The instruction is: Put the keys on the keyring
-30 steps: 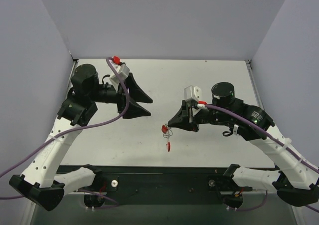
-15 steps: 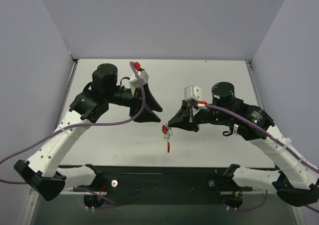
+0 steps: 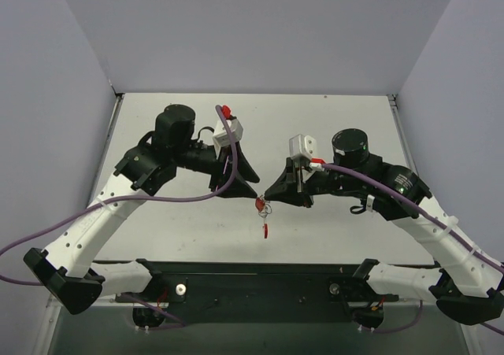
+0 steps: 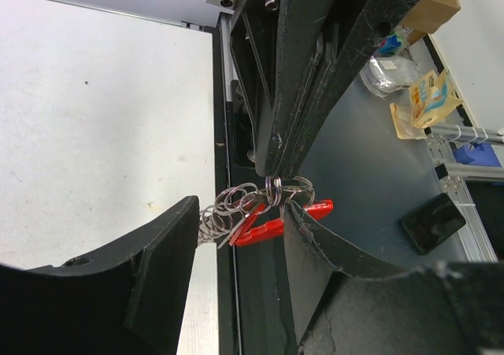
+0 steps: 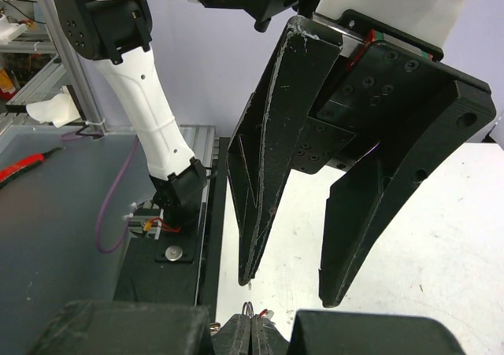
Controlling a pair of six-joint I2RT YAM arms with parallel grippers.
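1. Top external: since half a second ago, the black two-finger left gripper (image 3: 252, 190) has swung right across the matte white table (image 3: 339, 119). Its parted tips now reach the thin red-and-silver keyring (image 3: 261, 204). The black right gripper (image 3: 269, 197) has not moved and is pinched closed on that keyring above the table. A small red tag (image 3: 265, 230) hangs below; its key is too small to make out.
2. Left wrist: the left gripper (image 4: 240, 212) has scuffed, matte, curved fingers (image 4: 157, 253), spread wide either side of the keyring (image 4: 272, 229). A glossy red arc joins a chain of fine silver wire rings. The right gripper (image 4: 273, 170) clamps one ring.
3. Right wrist: the right gripper (image 5: 252, 333) is closed, with a silver ring peeking out. The left gripper (image 5: 288, 290) shows flat, tapered, scratched fingers, apart.
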